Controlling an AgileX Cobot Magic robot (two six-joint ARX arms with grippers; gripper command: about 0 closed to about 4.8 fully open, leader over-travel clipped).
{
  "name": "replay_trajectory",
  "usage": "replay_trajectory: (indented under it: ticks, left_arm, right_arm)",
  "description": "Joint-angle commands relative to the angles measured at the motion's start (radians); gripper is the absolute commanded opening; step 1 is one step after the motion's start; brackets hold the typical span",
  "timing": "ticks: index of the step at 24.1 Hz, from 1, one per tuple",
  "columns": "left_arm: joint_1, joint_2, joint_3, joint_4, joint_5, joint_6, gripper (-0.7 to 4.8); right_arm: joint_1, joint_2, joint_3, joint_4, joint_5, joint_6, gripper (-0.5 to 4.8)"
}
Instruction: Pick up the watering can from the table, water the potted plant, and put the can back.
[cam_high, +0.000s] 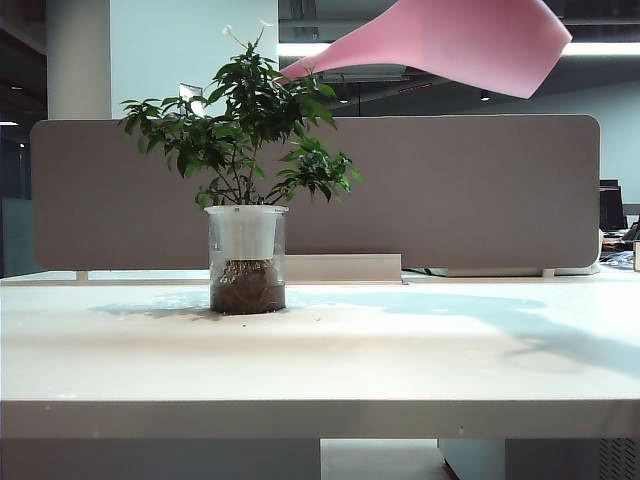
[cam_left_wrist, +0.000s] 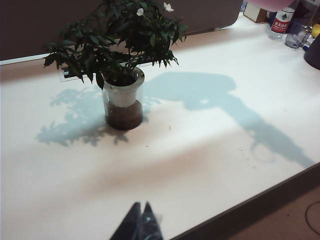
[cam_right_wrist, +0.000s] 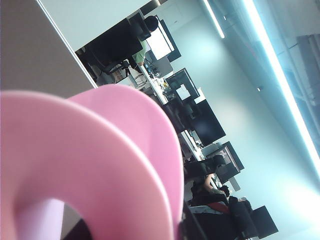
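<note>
the exterior view shows the watering can (cam_high: 450, 45) tilted high above the table (cam_high: 320, 370), spout end near the top leaves of the potted plant (cam_high: 245, 200), which stands left of centre on the white top; no gripper appears there. the lower left of the right wrist view is filled by the pink can (cam_right_wrist: 100, 165) close to the lens, the right gripper itself hidden, so its grip cannot be told. the left wrist view shows the left gripper (cam_left_wrist: 140, 222) with fingertips together, hovering near the front table edge, the can's shadow (cam_left_wrist: 220, 100) beside the plant, and bottles (cam_left_wrist: 282, 22) at the far corner.

Potted plant (cam_high: 247, 215) on table (cam_high: 400, 360), left of centre; watering can (cam_high: 450, 40) above, to its right.
</note>
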Motion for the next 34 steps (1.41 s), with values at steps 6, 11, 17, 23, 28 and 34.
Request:
replay_trajectory:
  ticks: [6,11,17,23,28,34]
  left_arm:
    - [0.000,-0.001,0.003,0.007,0.004,0.000,-0.05]
    - [0.000,-0.001,0.003,0.007,0.003,0.000,-0.05]
    - [0.000,-0.001,0.003,0.007,0.003,0.000,-0.05]
    - [0.000,-0.001,0.003,0.007,0.003,0.000,-0.05]
    - [0.000,-0.001,0.003,0.007,0.003,0.000,-0.05]
    - [0.000,-0.001,0.003,0.007,0.004,0.001,-0.05]
  right_arm:
    - [0.017,-0.056,0.016,0.031,-0.018,-0.075,-0.06]
    - [0.059,-0.057,0.016,0.023,-0.003,-0.152,-0.06]
    - [0.074,-0.057,0.016,0.023,0.002,-0.198,-0.06]
    - [0.074,-0.057,0.016,0.028,0.035,-0.131,-0.06]
    - [0.073,-0.057,0.015,-0.029,0.178,-0.032,-0.06]
    - [-0.011,-0.076,0.008,-0.214,0.186,0.466,-0.06]
